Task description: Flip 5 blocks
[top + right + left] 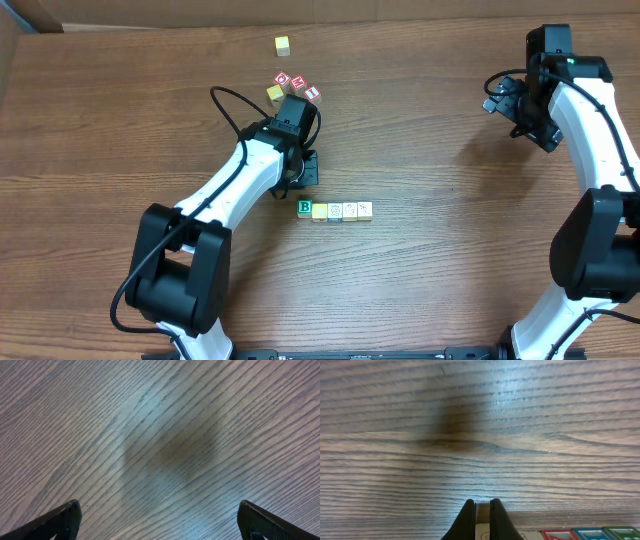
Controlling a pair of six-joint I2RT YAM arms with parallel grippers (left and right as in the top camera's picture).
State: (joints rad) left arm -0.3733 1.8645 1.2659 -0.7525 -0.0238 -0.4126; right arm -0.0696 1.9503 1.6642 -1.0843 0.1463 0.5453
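Five blocks stand in a row in the overhead view: a green "B" block (305,208), a yellow one (320,211) and three pale cream ones (350,210). My left gripper (308,170) hangs just behind the row's left end, shut with nothing between its fingers. In the left wrist view its fingertips (482,506) point at bare wood. A pale block face (482,534) shows behind them at the bottom edge, with red-, blue- and green-bordered faces (590,534) to its right. My right gripper (520,108) is far off at the right, wide open (159,507) over bare table.
Three red-faced cubes (298,83) and a yellow cube (275,93) cluster just behind the left wrist. Another yellow cube (283,45) lies farther back. A black cable (225,100) loops off the left arm.
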